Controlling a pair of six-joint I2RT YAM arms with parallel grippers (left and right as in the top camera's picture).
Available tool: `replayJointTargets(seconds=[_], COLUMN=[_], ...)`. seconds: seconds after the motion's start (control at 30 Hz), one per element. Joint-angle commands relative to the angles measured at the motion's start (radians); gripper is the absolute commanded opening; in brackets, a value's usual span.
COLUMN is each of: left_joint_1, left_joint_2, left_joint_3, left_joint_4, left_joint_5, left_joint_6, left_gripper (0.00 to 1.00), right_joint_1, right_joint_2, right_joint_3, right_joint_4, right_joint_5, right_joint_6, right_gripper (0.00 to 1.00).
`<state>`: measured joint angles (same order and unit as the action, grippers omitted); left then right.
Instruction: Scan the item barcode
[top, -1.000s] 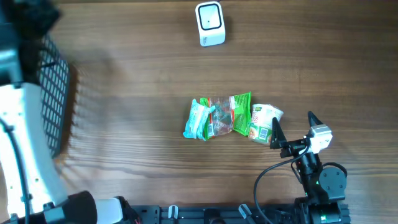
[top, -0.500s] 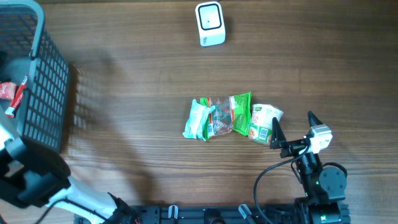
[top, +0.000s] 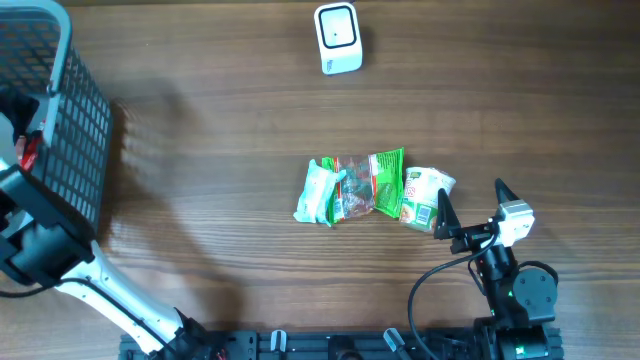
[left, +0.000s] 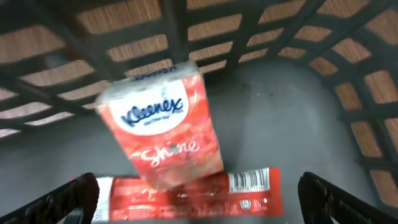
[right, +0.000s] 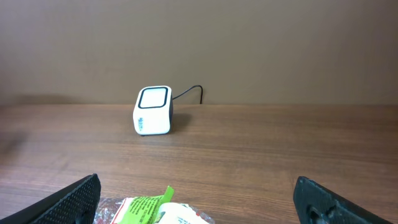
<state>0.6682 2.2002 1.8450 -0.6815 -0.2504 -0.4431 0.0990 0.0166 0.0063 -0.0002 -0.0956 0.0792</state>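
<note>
The left gripper (left: 199, 198) hangs wide open over the basket (top: 88, 120) at far left, above a Kleenex pack (left: 163, 127) overlapping a red packet (left: 205, 190); the right gripper (top: 469, 192) is wide open, empty, just right of the snack packets (top: 372, 187) in a row mid-tabletop (top: 220, 130); the scanner (top: 337, 38) stands far off.

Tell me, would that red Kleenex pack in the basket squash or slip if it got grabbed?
Probably squashy: the Kleenex pack looks like soft tissues in a film wrap, so it should give and weigh little. Its glossy wrap may slip. It rests partly over a flat red packet, so a push might slide it off.
</note>
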Motion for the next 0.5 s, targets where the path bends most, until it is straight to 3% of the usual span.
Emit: replayJointTargets(seconds=[0.0,0.07,0.2,0.3,0.47], left_joint_1=[0.004,0.005,0.004,0.004,0.004], left_joint_2=[0.076,0.098,0.098,0.092,0.000], left_joint_3=[0.005,0.005,0.005,0.005,0.005], left_joint_4=[0.041,0.084,0.085,0.057,-0.045], left_joint_5=[-0.019,-0.020,-0.020,-0.021,-0.020], left_joint_6=[0.009,0.009,0.011,0.082,0.092], left_gripper=[1.00,1.00,0.59,0.50,0.50], right_joint_1=[-0.003,-0.003,-0.003,-0.003,-0.003], right_joint_2=[-0.003,-0.003,-0.003,-0.003,-0.003], right_joint_3=[-0.001,-0.001,-0.001,-0.001,-0.001], right_joint_4=[0.004,0.004,0.004,0.004,0.004], right_joint_5=[0.009,0.009,0.009,0.009,0.009], right_joint_6=[0.006,0.006,0.006,0.006,0.006], right_gripper=[1.00,1.00,1.00,1.00,1.00])
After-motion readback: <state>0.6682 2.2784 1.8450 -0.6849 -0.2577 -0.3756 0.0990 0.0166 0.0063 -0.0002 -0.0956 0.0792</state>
